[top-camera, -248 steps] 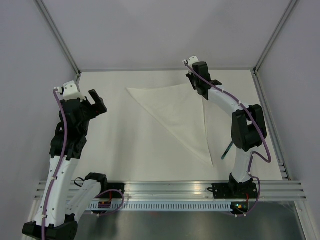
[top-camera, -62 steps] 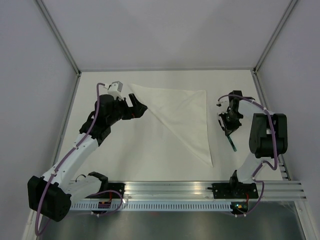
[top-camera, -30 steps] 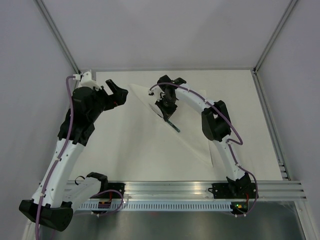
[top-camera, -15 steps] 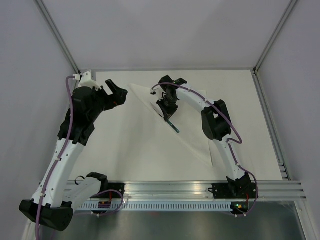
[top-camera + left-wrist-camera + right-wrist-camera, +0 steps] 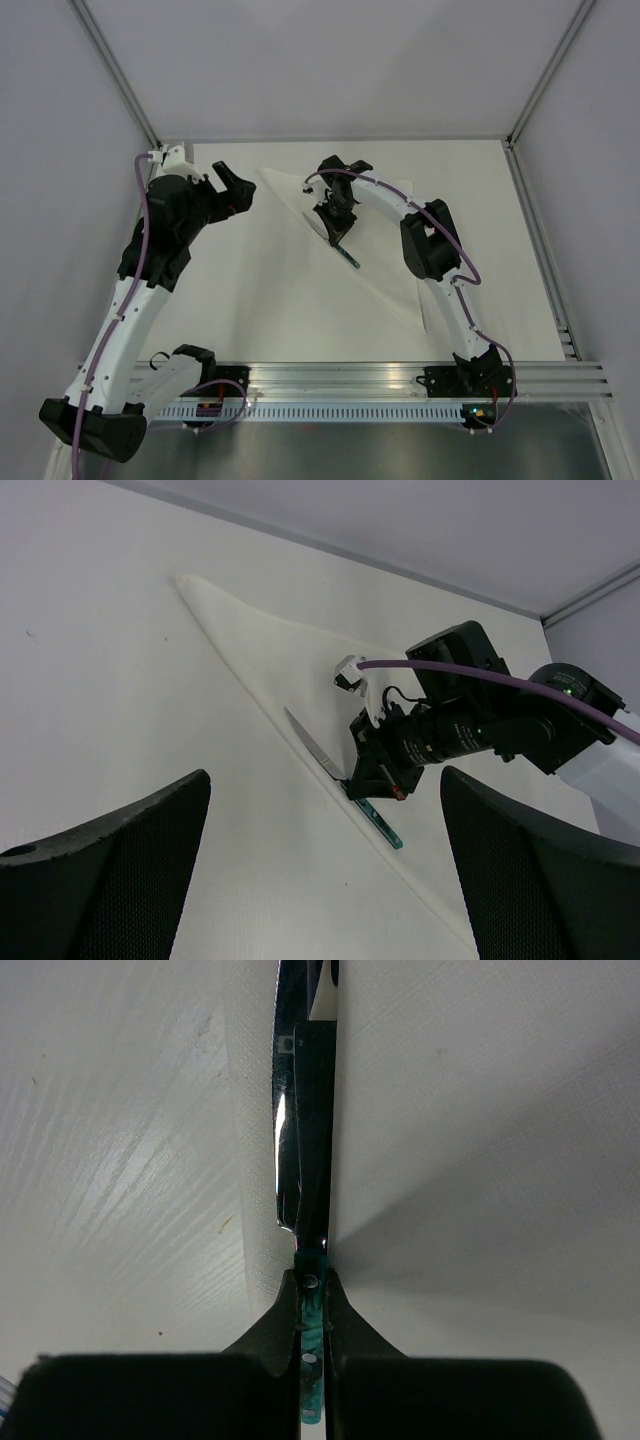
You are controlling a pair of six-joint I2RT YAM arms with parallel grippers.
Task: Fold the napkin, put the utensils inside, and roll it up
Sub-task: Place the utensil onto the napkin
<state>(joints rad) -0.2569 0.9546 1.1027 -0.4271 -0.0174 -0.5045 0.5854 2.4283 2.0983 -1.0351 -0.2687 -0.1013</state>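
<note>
on the white tabletop (image 5: 250,300), the right gripper (image 5: 333,225) is clenched on the handle of a slim teal-handled, metal-bladed knife (image 5: 345,252), whose blade is seen along the diagonal edge of the triangle-folded white cloth napkin (image 5: 378,240). well apart, the left gripper (image 5: 238,188) is held wide open.

left claw (image 5: 235,188): spread wide, arm raised | right claw (image 5: 336,235): clamped tight, arm stretched forward

White table (image 5: 250,300); folded white napkin (image 5: 375,245) lying flat on it.
</note>
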